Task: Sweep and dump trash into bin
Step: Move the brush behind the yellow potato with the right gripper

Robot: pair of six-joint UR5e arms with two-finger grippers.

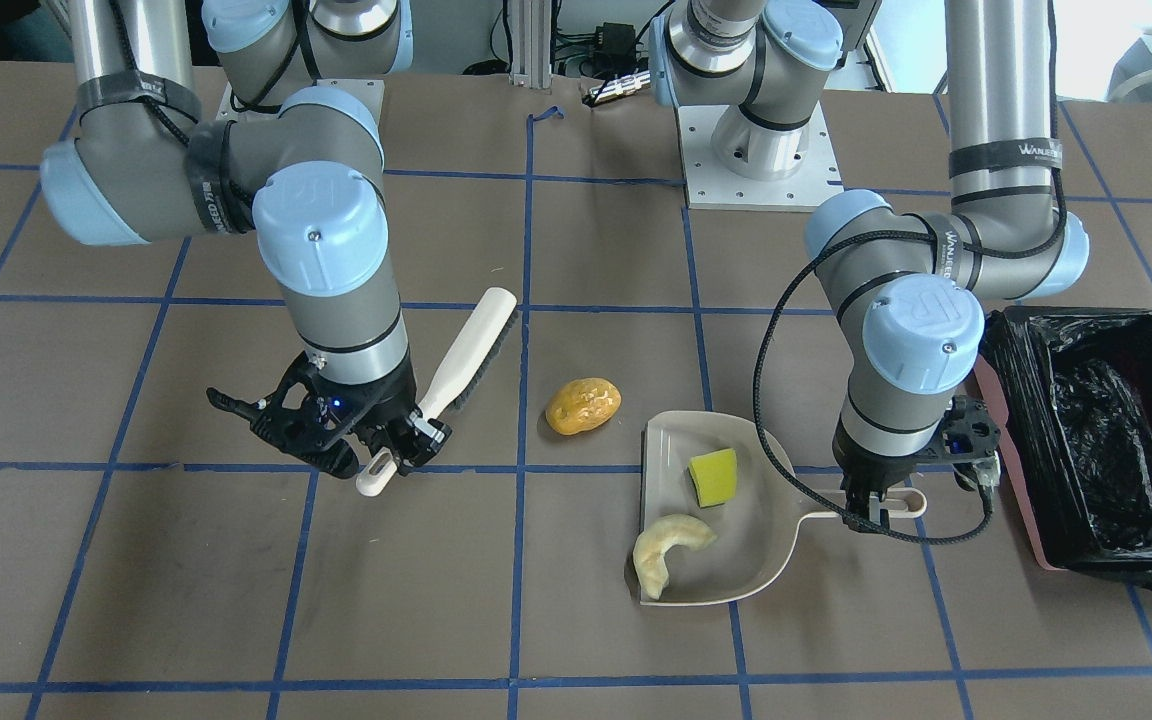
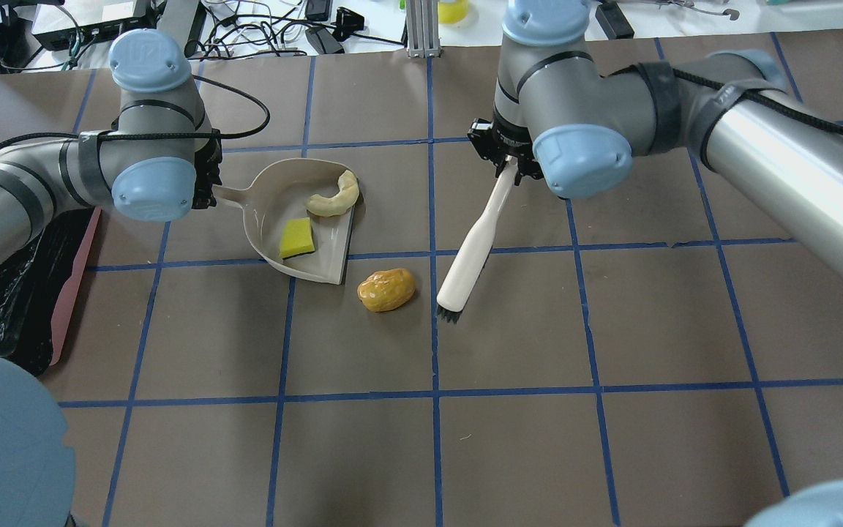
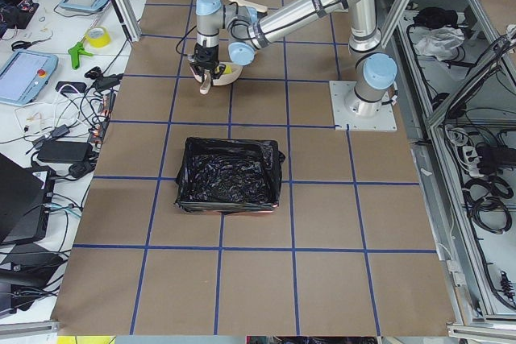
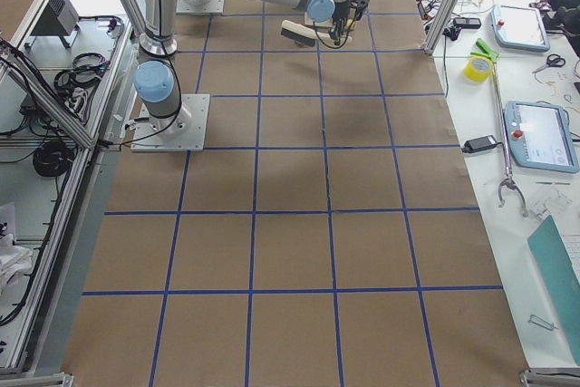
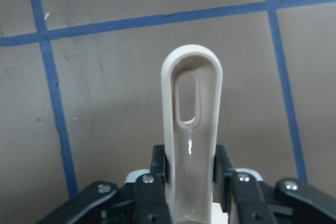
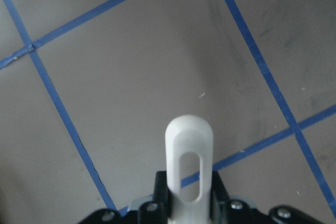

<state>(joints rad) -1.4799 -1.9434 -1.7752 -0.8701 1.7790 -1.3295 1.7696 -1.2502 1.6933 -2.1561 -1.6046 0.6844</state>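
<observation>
The orange-yellow lump (image 1: 583,406) lies on the table (image 2: 386,290), between the dustpan's open lip and the brush head. The cream crescent (image 1: 669,548) and the yellow-green sponge chunk (image 1: 714,477) lie inside the beige dustpan (image 1: 766,540). My left gripper (image 1: 876,500) is shut on the dustpan handle (image 5: 191,93). My right gripper (image 1: 406,440) is shut on the handle (image 6: 189,145) of the white brush (image 2: 476,241), whose bristles are above the table. The pink-sided bin (image 1: 1011,470) with its black bag stands just beyond my left wrist.
The bin also shows at the left edge of the overhead view (image 2: 74,293) and in the exterior left view (image 3: 228,175). Blue tape lines grid the brown table. Both arm bases stand at the robot's side. Cables and devices lie off the table's operator side.
</observation>
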